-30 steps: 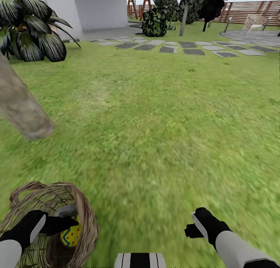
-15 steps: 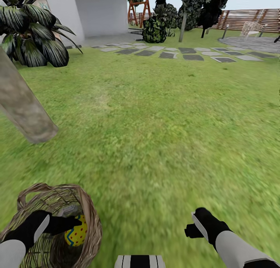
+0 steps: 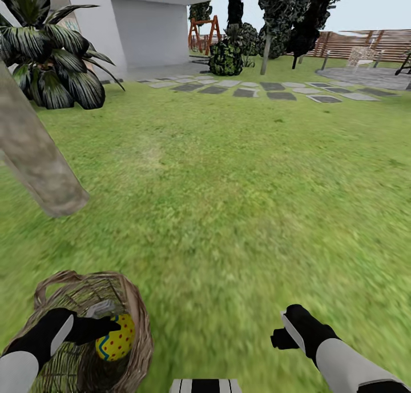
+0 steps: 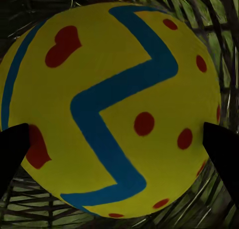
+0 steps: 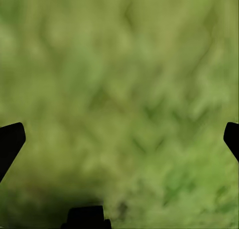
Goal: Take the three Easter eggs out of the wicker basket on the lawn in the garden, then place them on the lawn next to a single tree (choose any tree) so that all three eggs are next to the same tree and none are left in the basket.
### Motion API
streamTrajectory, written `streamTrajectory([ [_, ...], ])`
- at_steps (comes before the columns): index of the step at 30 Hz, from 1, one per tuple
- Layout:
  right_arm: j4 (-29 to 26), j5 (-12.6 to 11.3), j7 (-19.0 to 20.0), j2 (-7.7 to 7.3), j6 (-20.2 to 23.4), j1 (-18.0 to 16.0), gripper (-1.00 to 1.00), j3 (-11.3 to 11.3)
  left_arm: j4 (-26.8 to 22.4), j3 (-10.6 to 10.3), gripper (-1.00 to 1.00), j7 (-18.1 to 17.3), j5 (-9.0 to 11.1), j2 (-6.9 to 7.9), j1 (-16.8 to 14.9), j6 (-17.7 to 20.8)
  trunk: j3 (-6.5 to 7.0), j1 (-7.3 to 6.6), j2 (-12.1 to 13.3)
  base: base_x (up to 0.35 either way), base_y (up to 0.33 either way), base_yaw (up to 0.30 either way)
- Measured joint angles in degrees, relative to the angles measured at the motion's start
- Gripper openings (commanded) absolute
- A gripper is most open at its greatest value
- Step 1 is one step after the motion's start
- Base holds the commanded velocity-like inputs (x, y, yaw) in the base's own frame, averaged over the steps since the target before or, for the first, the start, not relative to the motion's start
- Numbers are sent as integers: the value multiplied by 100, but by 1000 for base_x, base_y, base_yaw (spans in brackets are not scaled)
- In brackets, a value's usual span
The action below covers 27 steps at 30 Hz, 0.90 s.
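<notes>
Left arm enters the head view at seven o'clock, forearm white, wrist black. Left gripper points toward three o'clock, its fingers clamped on opposite sides of an egg. Right arm enters at five o'clock, angled toward eleven o'clock. Right gripper hangs low, fingers spread wide, nothing between them.
</notes>
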Motion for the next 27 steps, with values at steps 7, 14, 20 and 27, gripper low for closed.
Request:
streamTrajectory([
  [7, -1, -3, -2, 67, 2, 0, 100, 0, 3, 3, -100, 3, 6, 8, 0, 24, 0, -1, 0, -6, 163, 0],
  [14, -1, 0, -3, 79, 3, 0, 100, 0, 3, -2, -100, 4, 12, 1, 0, -21, 132, -17, 8, 0, 1, 0],
  [20, -1, 0, -3, 79, 3, 0, 100, 0, 10, -5, -100, 3, 14, -25, 2, 12, 265, -33, 16, -17, 1, 0],
  [27, -1, 0, -3, 87, 3, 0, 100, 0, 147, -7, -100, 4, 25, -44, 1, -14, 421, -51, 25, -131, 45, 0],
])
